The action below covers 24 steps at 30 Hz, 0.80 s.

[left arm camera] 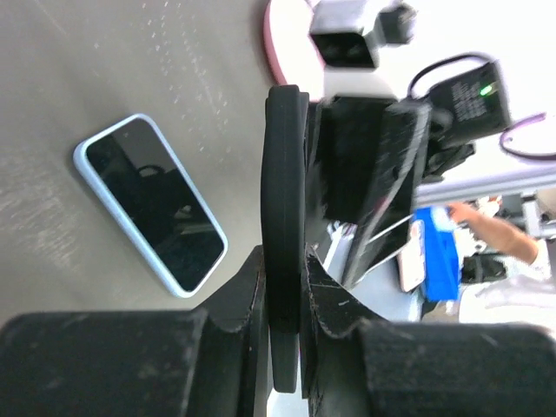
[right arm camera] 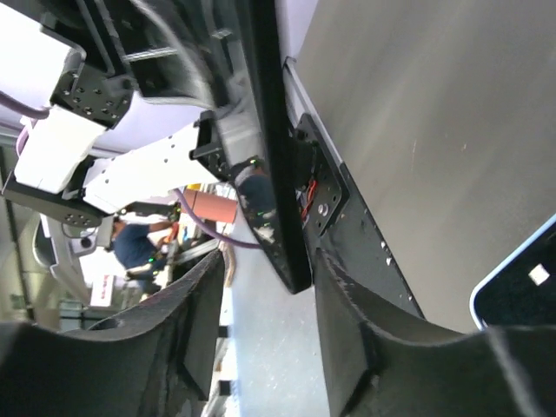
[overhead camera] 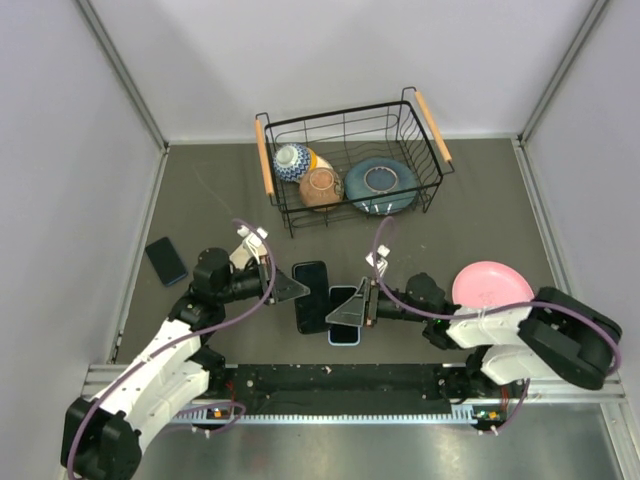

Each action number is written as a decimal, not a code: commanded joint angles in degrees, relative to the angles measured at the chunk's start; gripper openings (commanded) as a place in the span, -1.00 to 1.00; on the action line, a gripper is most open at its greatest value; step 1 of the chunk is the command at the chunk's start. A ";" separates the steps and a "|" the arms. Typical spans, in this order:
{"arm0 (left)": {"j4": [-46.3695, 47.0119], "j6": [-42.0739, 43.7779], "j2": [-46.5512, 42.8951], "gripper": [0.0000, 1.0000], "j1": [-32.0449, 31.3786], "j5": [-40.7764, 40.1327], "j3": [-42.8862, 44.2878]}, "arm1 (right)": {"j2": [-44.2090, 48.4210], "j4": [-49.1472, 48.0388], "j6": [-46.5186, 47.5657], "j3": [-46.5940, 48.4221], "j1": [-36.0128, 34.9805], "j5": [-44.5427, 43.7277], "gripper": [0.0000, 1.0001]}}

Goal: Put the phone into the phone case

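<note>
In the top view the left gripper [overhead camera: 292, 286] covers one long edge of the black slab [overhead camera: 311, 290], and the right gripper [overhead camera: 350, 306] hides the middle of the blue-rimmed phone [overhead camera: 343, 335]. Both wrist views show the slab only edge-on, so whether it is phone or case cannot be told. In the left wrist view its lower end shows in front of the jaws. The pink plate [left arm camera: 287, 48] is cut by that view's top edge. The right wrist view keeps only a corner of the blue-rimmed phone.

No writing can be read in any view; no word, brand, number or sign is clear enough to make out.
</note>
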State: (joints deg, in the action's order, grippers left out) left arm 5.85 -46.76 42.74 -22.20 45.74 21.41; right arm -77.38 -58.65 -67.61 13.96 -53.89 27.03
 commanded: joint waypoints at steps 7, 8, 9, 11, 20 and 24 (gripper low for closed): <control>1.44 4.05 -2.22 -1.00 0.22 11.03 -0.75 | 17.96 24.71 15.57 7.04 0.45 -6.63 0.46; 2.49 3.61 -1.79 -1.00 0.31 12.87 -1.19 | 18.75 26.38 16.63 8.36 0.54 -7.33 0.51; 5.20 1.61 -1.70 -1.00 0.22 13.41 -1.72 | 19.37 29.88 18.03 8.98 0.71 -7.77 0.53; 9.43 -2.52 -1.61 -1.00 0.22 15.34 -3.47 | 20.52 31.58 18.74 9.95 1.07 -8.39 0.58; 13.23 -5.00 -1.96 -1.00 -0.21 18.42 -4.71 | 18.76 31.24 19.98 13.73 1.77 -4.88 0.53; 13.49 -5.09 -1.43 -1.00 -0.74 17.99 -5.41 | 17.97 28.60 19.89 14.34 1.68 -4.79 0.43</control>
State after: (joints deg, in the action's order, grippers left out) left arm 13.54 -50.57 41.74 -22.37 61.25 16.23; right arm -58.76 -26.55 -49.21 25.19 -52.69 21.30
